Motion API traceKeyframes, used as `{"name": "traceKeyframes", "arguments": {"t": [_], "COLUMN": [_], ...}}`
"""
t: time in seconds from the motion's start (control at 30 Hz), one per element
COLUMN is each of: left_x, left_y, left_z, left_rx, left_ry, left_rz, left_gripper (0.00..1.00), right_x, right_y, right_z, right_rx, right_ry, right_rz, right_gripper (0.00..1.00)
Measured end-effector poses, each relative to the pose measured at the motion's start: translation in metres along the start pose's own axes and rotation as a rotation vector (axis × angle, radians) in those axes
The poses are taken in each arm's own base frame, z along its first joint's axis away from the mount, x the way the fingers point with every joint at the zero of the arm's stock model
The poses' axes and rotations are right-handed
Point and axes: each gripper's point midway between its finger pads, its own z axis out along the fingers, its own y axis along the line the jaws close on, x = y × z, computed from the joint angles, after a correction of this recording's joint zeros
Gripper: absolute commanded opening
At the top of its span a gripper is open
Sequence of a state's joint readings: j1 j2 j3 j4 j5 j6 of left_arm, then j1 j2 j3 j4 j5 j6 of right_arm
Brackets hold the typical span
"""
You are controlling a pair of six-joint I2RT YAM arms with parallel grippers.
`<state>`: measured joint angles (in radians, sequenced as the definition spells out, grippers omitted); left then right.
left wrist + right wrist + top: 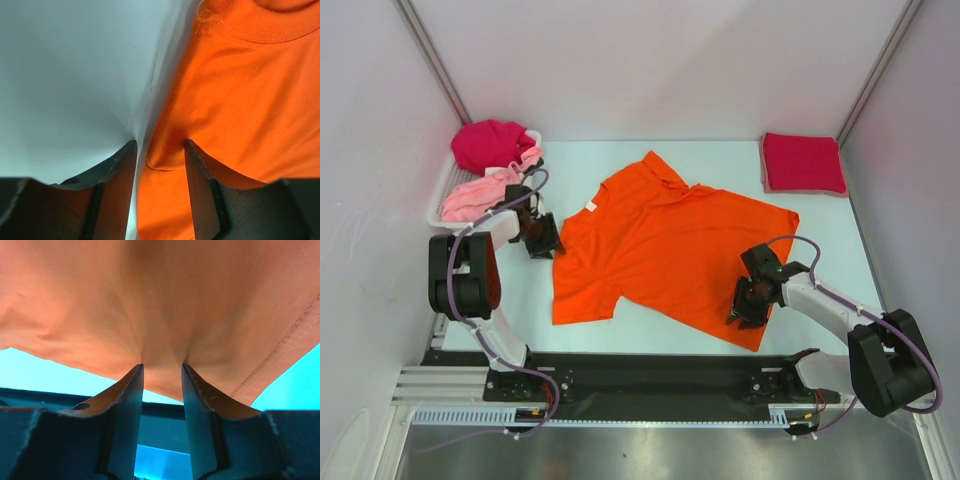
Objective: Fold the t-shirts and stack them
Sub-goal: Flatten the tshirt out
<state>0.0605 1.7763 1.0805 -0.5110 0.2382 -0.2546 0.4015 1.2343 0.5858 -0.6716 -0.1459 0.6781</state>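
The left pincer (542,238) was closing on the left edge of the orange shirt (665,245), which lay spread across the middle of the tabletop (720,165). The right pincer (750,300) was part open over the shirt's near right hem.

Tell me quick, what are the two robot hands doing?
Left gripper: closing on the edge of the orange t-shirt.
Right gripper: part open over the orange t-shirt's bottom hem.
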Motion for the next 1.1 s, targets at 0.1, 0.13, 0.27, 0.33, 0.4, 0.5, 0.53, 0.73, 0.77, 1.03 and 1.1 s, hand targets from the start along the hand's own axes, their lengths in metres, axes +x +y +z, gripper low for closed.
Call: {"name": "traceKeyframes", "arguments": {"t": [0.1, 0.13, 0.27, 0.33, 0.4, 0.5, 0.53, 0.73, 0.77, 1.03, 1.1], "left_x": [0.000, 0.000, 0.000, 0.000, -0.001, -0.003, -0.004, -0.011, -0.012, 0.004, 0.002], "left_y": [0.002, 0.003, 0.005, 0.007, 0.009, 0.014, 0.017, 0.029, 0.030, 0.040, 0.038], "left_z": [0.000, 0.001, 0.001, 0.002, 0.002, 0.000, -0.002, -0.021, -0.024, -0.025, -0.033], "left_rx": [-0.005, -0.008, -0.018, -0.027, -0.042, -0.073, -0.092, -0.180, -0.185, -0.224, -0.221], "left_ry": [-0.013, -0.017, -0.033, -0.037, -0.041, -0.054, -0.063, -0.129, -0.137, -0.112, -0.132], "left_rz": [-0.006, -0.008, -0.016, -0.021, -0.028, -0.033, -0.033, -0.026, -0.025, -0.023, -0.023], "left_gripper": [0.36, 0.32, 0.17, 0.04, 0.00, 0.00, 0.00, 0.00, 0.00, 0.41, 0.50], "right_x": [0.000, 0.000, 0.000, 0.000, 0.002, 0.002, 0.003, 0.004, 0.004, 0.008, 0.006], "right_y": [0.000, 0.000, 0.000, 0.000, -0.002, -0.003, -0.003, -0.003, -0.003, 0.001, -0.002], "right_z": [0.000, 0.000, 0.000, 0.000, 0.002, 0.003, 0.003, 0.003, 0.003, 0.002, 0.000], "right_rx": [-0.001, -0.001, -0.001, 0.001, 0.012, 0.020, 0.021, 0.032, 0.029, 0.020, 0.029], "right_ry": [0.001, 0.001, 0.001, 0.002, 0.012, 0.019, 0.019, 0.002, -0.003, -0.005, 0.003], "right_rz": [-0.002, -0.003, -0.002, -0.001, 0.005, 0.021, 0.025, 0.044, 0.050, 0.059, 0.063], "right_gripper": [0.42, 0.41, 0.41, 0.40, 0.38, 0.38, 0.37, 0.38, 0.38, 0.45, 0.50]}}
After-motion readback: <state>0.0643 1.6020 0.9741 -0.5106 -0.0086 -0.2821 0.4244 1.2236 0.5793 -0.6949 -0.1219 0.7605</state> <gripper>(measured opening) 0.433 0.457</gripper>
